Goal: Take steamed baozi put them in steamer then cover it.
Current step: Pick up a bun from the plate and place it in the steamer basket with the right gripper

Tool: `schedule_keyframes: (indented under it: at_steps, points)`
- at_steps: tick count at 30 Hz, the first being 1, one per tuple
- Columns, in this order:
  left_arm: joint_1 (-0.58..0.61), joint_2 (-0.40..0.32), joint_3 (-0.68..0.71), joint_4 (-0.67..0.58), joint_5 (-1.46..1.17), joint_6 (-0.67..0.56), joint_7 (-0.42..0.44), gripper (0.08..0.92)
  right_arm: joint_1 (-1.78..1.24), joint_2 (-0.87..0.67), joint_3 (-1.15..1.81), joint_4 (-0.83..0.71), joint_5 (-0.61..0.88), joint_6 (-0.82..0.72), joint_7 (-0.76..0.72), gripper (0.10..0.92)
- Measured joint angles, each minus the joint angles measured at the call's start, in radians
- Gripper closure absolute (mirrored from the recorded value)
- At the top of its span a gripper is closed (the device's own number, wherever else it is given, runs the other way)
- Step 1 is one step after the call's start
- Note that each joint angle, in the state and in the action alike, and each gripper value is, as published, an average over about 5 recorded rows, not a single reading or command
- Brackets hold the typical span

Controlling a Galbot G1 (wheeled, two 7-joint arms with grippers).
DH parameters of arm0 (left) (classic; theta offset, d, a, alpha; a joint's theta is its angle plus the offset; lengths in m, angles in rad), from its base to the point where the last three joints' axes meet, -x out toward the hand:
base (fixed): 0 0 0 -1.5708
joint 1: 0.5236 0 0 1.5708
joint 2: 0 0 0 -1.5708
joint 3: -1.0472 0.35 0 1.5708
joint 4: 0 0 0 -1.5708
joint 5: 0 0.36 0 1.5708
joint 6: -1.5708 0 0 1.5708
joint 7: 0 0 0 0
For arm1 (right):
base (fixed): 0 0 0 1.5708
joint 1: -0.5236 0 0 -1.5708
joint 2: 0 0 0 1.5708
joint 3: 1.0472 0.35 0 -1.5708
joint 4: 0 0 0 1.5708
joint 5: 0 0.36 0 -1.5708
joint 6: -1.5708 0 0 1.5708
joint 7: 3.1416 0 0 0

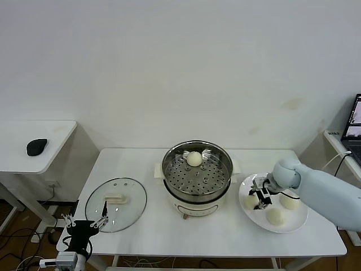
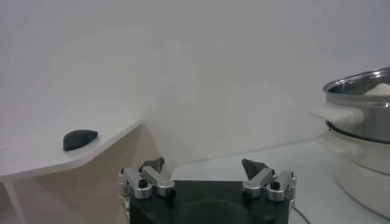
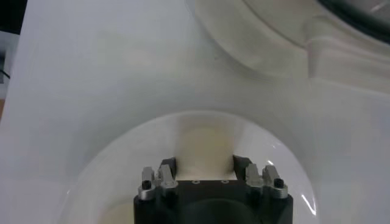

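No brand, label or legible writing shows on anything in view. One bun [image 1: 194,158] sits in the steamer [image 1: 197,178] near 12 o'clock on the perforated floor, small, round, smooth and cream-white; the shiny steel basket stands on a cream pot base at the table's [image 1: 146,231] centre. At 3 o'clock from the steamer lies a white plate [image 1: 293,223] with three more buns: two free ones [image 1: 276,217] [image 1: 290,201] and a third [image 1: 251,201] at the plate's 9 o'clock edge. The right gripper [image 1: 262,197] is down on this one; in the right wrist view its dark fingers [image 3: 167,165] pinch the pale bun [image 3: 204,152] from both sides. At 9 o'clock from the steamer the glass cover [image 1: 116,204] lies flat on the table, cream handle up, well apart from the pot. The left gripper [image 1: 84,222] waits at the table's near left corner, just beside the cover's rim, its fingers [image 2: 152,165] spread wide with nothing between them. Further off at 9 o'clock a side table [image 1: 34,141] bears a black mouse [image 1: 36,146]; at the far right a laptop's [image 1: 354,121] edge shows, nothing on its screen readable
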Motion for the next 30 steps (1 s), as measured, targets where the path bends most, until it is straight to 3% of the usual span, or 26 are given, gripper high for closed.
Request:
schedule_keyframes:
  at_steps: [14, 30]
  points:
    - [-0.024, 0.02, 0.015, -0.002, -0.015, 0.001, 0.001, 0.177, 0.405, -0.044, -0.181, 0.119, 0.24, -0.107, 0.006, 0.431]
    - [-0.028, 0.003, 0.007, 0.002, -0.01, 0.001, 0.001, 0.177, 0.552, 0.256, -0.342, 0.161, 0.57, -0.344, 0.191, 0.431]
